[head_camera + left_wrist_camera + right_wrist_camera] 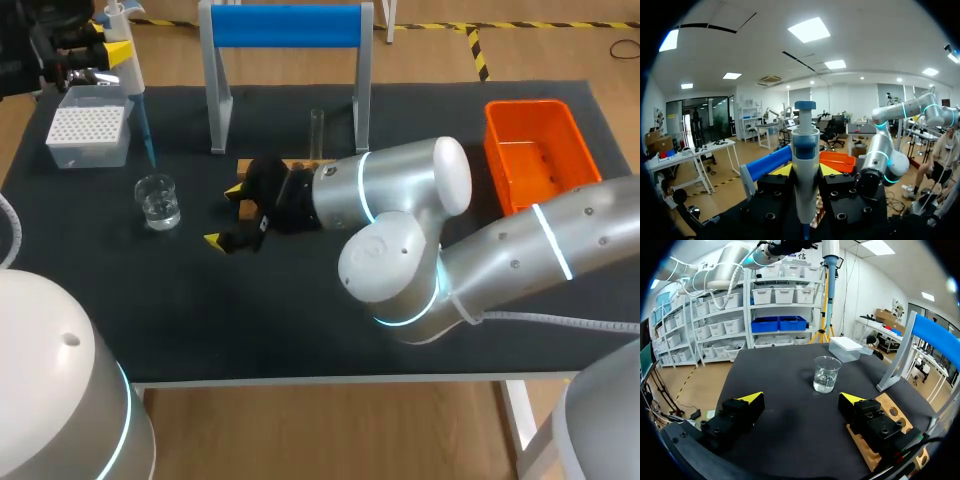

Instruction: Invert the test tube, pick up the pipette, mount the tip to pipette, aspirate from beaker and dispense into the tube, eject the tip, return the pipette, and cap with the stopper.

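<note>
Step in hand: Aspiration from the beaker, by my reading. A tip appears to be mounted already and nothing has been drawn yet.
Left gripper [805,172]: Clamped on the white-and-blue plastic pipette [125,62], my fingers pressing its body from both sides. It is raised at the upper left of the head frame.
Tip: The slim blue pipette tip [146,135] hangs at the near right corner of the white perforated tip box [88,137]. It is beyond the clear glass beaker of water [158,200], not in it.
Right gripper [228,214]: Jaws spread wide, holding nothing. It is left of centre in the head frame, low over the black table [300,330], with the beaker ahead of it in its own wrist view.
Test tube: The clear glass test tube [317,130] stands upright at the flat wooden tube rack [270,165]. That is upper centre of the frame, under the blue-barred white stand [285,25].
Next move: Bring the pipette over the beaker's mouth and lower the tip straight into the water, keeping it off the glass wall. My grip should be kept firm so the tip does not tilt. My open right gripper sits near the beaker, so the descent needs care on that side.
</note>
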Robot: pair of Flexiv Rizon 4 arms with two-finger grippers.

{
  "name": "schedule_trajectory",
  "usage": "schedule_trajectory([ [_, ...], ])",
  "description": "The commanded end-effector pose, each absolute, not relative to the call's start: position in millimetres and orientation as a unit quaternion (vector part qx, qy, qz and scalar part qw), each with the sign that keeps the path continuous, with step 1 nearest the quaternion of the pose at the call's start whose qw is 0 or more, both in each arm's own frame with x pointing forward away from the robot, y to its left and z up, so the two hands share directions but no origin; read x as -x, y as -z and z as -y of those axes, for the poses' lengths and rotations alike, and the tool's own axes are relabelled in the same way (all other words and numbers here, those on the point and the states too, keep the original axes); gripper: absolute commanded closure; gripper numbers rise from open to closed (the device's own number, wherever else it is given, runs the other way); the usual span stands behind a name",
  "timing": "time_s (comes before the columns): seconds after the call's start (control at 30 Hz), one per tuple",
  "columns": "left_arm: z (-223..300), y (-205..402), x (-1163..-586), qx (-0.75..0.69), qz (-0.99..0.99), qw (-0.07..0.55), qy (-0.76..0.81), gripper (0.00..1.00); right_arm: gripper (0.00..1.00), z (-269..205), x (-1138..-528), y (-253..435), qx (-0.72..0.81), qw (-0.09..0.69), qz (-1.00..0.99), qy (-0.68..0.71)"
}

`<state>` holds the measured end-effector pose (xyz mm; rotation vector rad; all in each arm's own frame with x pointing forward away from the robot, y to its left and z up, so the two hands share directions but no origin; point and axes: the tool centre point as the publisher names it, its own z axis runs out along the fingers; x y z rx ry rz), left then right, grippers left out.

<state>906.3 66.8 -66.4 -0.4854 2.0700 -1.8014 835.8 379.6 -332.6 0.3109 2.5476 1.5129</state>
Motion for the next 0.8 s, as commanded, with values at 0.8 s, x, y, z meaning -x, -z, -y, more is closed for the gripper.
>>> schedule_trajectory([
  [0.8,-71.3,80.1,-903.9,0.164,-0.731,0.188,0.634,1.00,0.00,-380.2,-836.0,332.4,-0.104,0.081,-0.853,-0.505],
])
